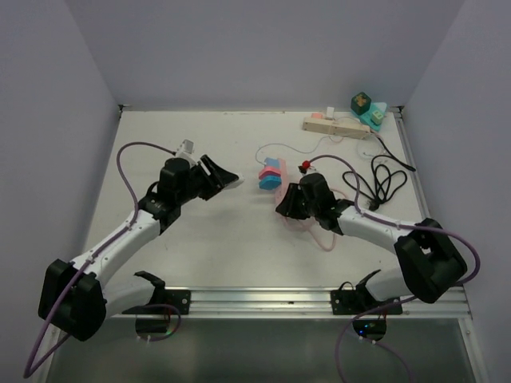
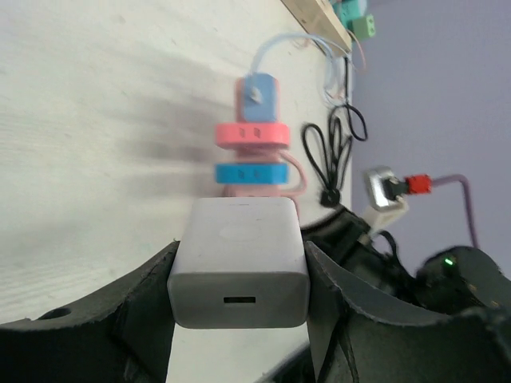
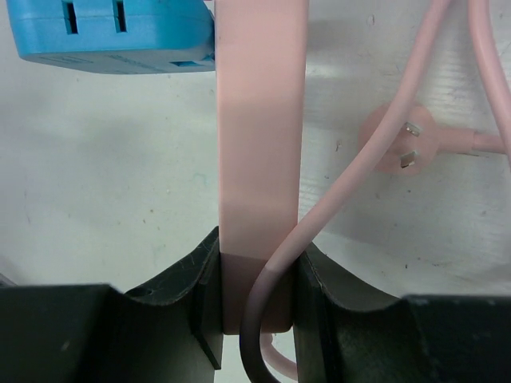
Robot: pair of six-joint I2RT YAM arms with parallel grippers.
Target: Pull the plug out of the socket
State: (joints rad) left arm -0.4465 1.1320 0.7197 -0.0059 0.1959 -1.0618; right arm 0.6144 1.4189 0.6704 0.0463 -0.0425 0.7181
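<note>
- Top external view: even, diffuse light from overhead. The white counter [image 1: 239, 247] is bright but not blown out, and the walls read a soft lavender grey.
- Shadows under both arms there are faint and short, and focus is crisp across the frame.
- Left wrist view: the white charger [image 2: 239, 263] at lower centre is fairly sharp. The adapter stack [image 2: 251, 152] above it is soft, with smeared grey shadows streaking to its left.
- The left gripper [image 2: 239, 251] along the bottom edge is dark and underexposed.
- Right wrist view: bright and evenly lit. The pink power strip [image 3: 262, 120] is sharp and throws a soft shadow to its right.
- The right gripper [image 3: 257, 247] is nearly black and shows little detail.
</note>
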